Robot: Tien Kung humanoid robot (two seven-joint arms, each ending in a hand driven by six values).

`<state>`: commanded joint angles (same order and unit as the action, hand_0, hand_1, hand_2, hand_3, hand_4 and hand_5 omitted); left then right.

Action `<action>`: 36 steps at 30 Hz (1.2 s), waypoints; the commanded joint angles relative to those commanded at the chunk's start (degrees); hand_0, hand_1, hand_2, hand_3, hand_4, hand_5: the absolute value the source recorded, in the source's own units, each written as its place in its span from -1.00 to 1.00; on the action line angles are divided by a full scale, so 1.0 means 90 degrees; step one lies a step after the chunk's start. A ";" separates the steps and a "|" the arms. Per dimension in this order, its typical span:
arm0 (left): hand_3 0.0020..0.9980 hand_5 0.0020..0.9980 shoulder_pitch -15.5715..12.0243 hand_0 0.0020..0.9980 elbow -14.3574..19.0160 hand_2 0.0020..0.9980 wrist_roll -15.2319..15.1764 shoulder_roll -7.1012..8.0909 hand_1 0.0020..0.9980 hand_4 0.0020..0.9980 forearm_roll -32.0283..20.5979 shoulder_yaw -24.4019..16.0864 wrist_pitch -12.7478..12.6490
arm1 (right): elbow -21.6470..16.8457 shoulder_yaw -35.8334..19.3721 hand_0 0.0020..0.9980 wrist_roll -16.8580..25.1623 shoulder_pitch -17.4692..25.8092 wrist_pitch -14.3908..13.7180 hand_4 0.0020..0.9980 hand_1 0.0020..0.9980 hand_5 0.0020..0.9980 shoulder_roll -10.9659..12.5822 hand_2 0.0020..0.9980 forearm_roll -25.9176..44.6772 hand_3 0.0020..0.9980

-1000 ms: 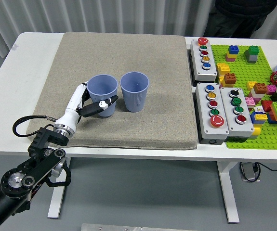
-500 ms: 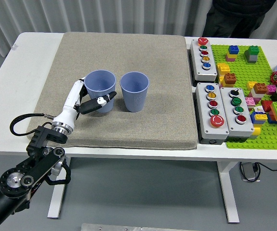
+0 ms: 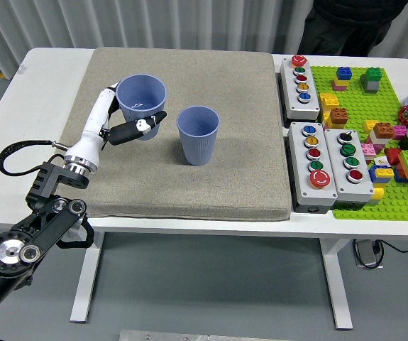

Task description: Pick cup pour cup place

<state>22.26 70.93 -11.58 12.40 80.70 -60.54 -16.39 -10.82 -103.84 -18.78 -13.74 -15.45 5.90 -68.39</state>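
Your left hand (image 3: 129,122) has its fingers wrapped around the blue cup (image 3: 141,99), thumb across the front and the other fingers round the far-left side, so it's a proper grip. The cup sits upright in the hand, mouth facing up, and it looks raised a bit off the grey mat (image 3: 211,185), though that's hard to judge from this angle. The second blue cup (image 3: 197,135) stands upright on the mat just right of your hand and a little nearer to you, not touching the held one. Way off to the hand's right you've got the button boxes (image 3: 329,167) and the green brick plate (image 3: 395,142). A person (image 3: 349,25) stands at the far edge.
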 joint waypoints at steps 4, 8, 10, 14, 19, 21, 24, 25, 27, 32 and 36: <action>0.09 -0.56 0.0207 -0.16 -0.0049 0.01 0.0089 0.0124 -0.17 0.63 0.0473 0.0088 0.0006 | 0.0000 0.0013 0.37 0.0007 -0.0007 -0.0007 -1.00 0.27 -0.79 0.0010 0.17 0.0006 0.13; 0.10 -0.59 0.0447 -0.17 -0.0130 0.00 0.0223 0.0259 -0.17 0.61 0.0848 0.0240 0.0032 | 0.0000 0.0042 0.37 0.0018 -0.0009 -0.0021 -1.00 0.27 -0.79 0.0018 0.17 0.0047 0.13; 0.10 -0.59 0.0554 -0.17 -0.0183 0.00 0.0304 0.0313 -0.17 0.61 0.1100 0.0323 0.0058 | -0.0001 0.0048 0.37 0.0017 -0.0008 -0.0023 -1.00 0.27 -0.79 0.0021 0.17 0.0047 0.13; 0.10 -0.62 0.0734 -0.16 -0.0247 0.00 0.0466 0.0385 -0.17 0.59 0.1523 0.0417 0.0168 | -0.0004 0.0039 0.37 0.0010 0.0001 -0.0018 -1.00 0.27 -0.78 0.0025 0.17 0.0026 0.13; 0.10 -0.62 0.0920 -0.16 -0.0262 0.00 0.0668 0.0439 -0.17 0.59 0.2089 0.0473 0.0267 | -0.0001 0.0052 0.37 0.0021 -0.0002 -0.0018 -1.00 0.27 -0.79 0.0033 0.17 0.0047 0.13; 0.10 -0.62 0.1008 -0.16 -0.0273 0.00 0.0752 0.0460 -0.17 0.59 0.2379 0.0495 0.0315 | 0.0001 0.0051 0.37 0.0024 -0.0020 -0.0018 -1.00 0.27 -0.79 0.0038 0.17 0.0048 0.13; 0.10 -0.62 0.1125 -0.16 -0.0283 0.00 0.0845 0.0487 -0.17 0.59 0.2722 0.0512 0.0375 | 0.0001 0.0062 0.37 0.0026 -0.0045 -0.0024 -1.00 0.27 -0.79 0.0043 0.17 0.0072 0.13; 0.08 -0.61 0.1181 -0.17 -0.0279 0.00 0.0892 0.0501 -0.17 0.59 0.2921 0.0513 0.0414 | 0.0002 0.0068 0.37 0.0027 -0.0056 -0.0024 -1.00 0.27 -0.79 0.0046 0.17 0.0084 0.13; 0.08 -0.61 0.1265 -0.17 -0.0264 0.00 0.0961 0.0521 -0.17 0.59 0.3213 0.0514 0.0473 | 0.0003 0.0073 0.37 0.0030 -0.0069 -0.0027 -1.00 0.27 -0.79 0.0049 0.17 0.0099 0.13; 0.07 -0.60 0.1405 -0.17 -0.0248 0.00 0.1062 0.0536 -0.16 0.60 0.3887 0.0525 0.0536 | 0.0005 0.0090 0.37 0.0033 -0.0091 -0.0035 -1.00 0.27 -0.78 0.0057 0.17 0.0131 0.13; 0.07 -0.60 0.1446 -0.17 -0.0236 0.00 0.1098 0.0526 -0.16 0.60 0.4221 0.0543 0.0528 | 0.0005 0.0088 0.37 0.0030 -0.0094 -0.0038 -1.00 0.27 -0.78 0.0056 0.17 0.0134 0.13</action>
<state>35.27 68.81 -1.70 17.14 118.69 -55.65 -11.64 -10.78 -103.05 -18.51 -14.58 -15.80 6.40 -67.19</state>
